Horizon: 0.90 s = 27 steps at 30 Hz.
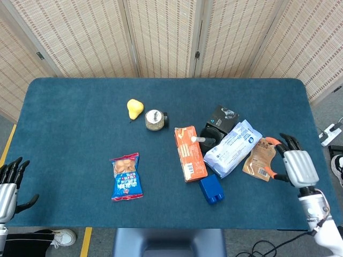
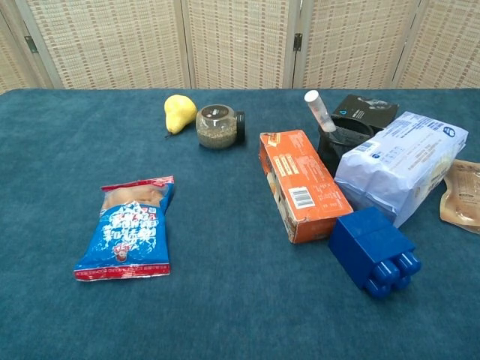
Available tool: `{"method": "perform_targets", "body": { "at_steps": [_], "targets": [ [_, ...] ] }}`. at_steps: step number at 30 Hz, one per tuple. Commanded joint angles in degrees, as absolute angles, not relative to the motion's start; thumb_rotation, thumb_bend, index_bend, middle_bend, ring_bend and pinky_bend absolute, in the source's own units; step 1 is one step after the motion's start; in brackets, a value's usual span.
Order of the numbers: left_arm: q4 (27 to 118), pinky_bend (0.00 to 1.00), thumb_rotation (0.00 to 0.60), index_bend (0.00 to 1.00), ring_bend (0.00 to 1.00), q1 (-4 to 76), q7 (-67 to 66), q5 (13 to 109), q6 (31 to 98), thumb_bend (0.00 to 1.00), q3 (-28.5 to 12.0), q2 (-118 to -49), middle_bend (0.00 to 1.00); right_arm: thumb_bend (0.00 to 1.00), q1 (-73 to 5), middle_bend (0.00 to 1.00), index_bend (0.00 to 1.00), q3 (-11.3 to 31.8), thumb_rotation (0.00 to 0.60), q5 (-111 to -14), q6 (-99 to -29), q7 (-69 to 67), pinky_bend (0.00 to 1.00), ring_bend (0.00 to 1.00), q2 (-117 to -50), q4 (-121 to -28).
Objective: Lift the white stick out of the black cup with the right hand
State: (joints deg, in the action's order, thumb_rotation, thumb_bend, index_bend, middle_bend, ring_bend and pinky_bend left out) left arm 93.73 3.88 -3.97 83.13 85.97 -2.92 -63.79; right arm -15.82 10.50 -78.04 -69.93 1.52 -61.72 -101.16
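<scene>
Meanwhile, the white stick (image 1: 199, 139) is seen standing in the black cup (image 1: 210, 133), right of frame centre — untouched.

Over the lower right of the head view, the right hand (image 1: 296, 165) is held with fingers spread and nothing grasped, above the tan pouch (image 1: 259, 159). From it, the stick lies to the left and slightly up-frame, beyond the white-and-blue bag (image 1: 232, 148) leaning against the cup. In the chest view the stick's long axis is tilted up and to the left. The left hand (image 1: 8, 187), empty and spread at the lower left edge, is judged much farther off. A barcode label is visible on the orange box (image 2: 301, 182) — no writing can be read.
</scene>
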Motion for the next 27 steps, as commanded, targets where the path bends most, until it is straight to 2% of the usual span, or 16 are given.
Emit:
{"method": "perform_targets", "body": {
  "at_steps": [1, 5, 14, 20, 27],
  "targets": [
    [93.81, 0.05, 0.6, 0.1, 0.0, 3.76, -3.97, 82.92, 85.96, 0.26, -2.91, -63.64, 0.04, 0.17, -22.05, 0.23, 0.2, 13.86, 0.6, -72.31, -63.27, 4.7, 0.09, 0.07, -64.27, -101.94],
    [93.74, 0.05, 0.6, 0.1, 0.0, 3.57, -3.86, 82.83, 86.01, 0.26, -2.83, -63.61, 0.04, 0.09, -26.81, 0.22, 0.23, 15.9, 0.6, -67.8, -60.13, 8.19, 0.05, 0.04, -68.75, -99.39],
    [93.12, 0.05, 0.6, 0.11, 0.0, 3.26, -3.56, 81.88, 85.66, 0.26, -2.91, -63.68, 0.04, 0.09, -34.64, 0.22, 0.32, 17.64, 0.6, -60.8, -56.83, 14.35, 0.05, 0.03, -78.3, -92.82],
    [93.08, 0.05, 0.6, 0.11, 0.0, 3.59, -3.77, 81.72, 85.22, 0.26, -3.18, -63.79, 0.04, 0.2, -38.43, 0.24, 0.37, 18.29, 0.6, -57.32, -55.04, 15.52, 0.05, 0.03, -83.24, -88.17],
    [93.0, 0.05, 0.6, 0.11, 0.0, 3.7, -3.96, 81.31, 85.03, 0.26, -3.44, -63.76, 0.04, 0.23, -40.59, 0.26, 0.4, 18.48, 0.6, -55.63, -54.13, 15.77, 0.05, 0.03, -85.9, -85.13]
  ]
}}
